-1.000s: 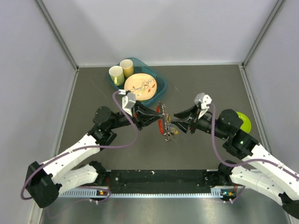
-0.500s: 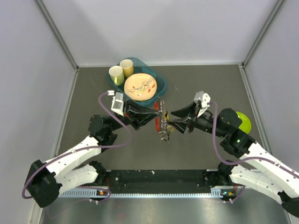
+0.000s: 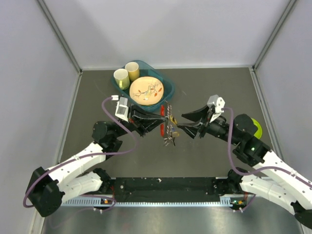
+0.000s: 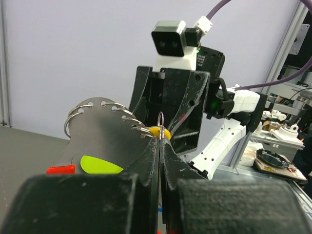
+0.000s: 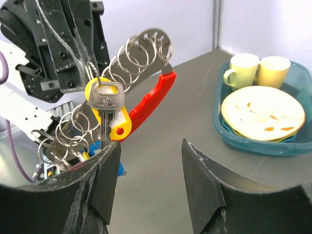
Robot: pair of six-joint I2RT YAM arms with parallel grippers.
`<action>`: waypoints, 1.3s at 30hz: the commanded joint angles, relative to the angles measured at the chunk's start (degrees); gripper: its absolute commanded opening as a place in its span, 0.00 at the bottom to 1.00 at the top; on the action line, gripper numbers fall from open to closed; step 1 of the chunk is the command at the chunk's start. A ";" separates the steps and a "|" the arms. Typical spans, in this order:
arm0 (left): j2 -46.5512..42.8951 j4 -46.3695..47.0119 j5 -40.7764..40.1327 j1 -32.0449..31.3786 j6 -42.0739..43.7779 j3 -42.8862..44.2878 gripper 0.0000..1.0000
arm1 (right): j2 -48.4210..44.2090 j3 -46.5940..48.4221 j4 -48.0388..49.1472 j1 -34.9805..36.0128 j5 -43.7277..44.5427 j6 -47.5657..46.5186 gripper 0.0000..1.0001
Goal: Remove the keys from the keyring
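Right gripper remained, jaws released, at the keys; left gripper stayed clenched on the keyring.

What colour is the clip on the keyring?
Red. The clip on the keyring shows best in the right wrist view.

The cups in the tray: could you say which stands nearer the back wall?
The deeper-yellow cup, right of the paler cup in the top view.
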 commanded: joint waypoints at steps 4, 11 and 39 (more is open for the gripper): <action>-0.20 3.16 1.21 0.19 0.40 0.54 0.00 | -3.07 5.97 -1.60 0.30 1.57 -3.71 0.54; -0.54 2.46 1.30 0.19 0.49 0.72 0.00 | 0.88 8.96 -0.54 0.30 -7.31 -4.42 0.54; -2.30 -8.35 2.62 0.19 6.12 3.36 0.00 | 0.88 7.82 -2.32 0.47 -6.44 -11.52 0.60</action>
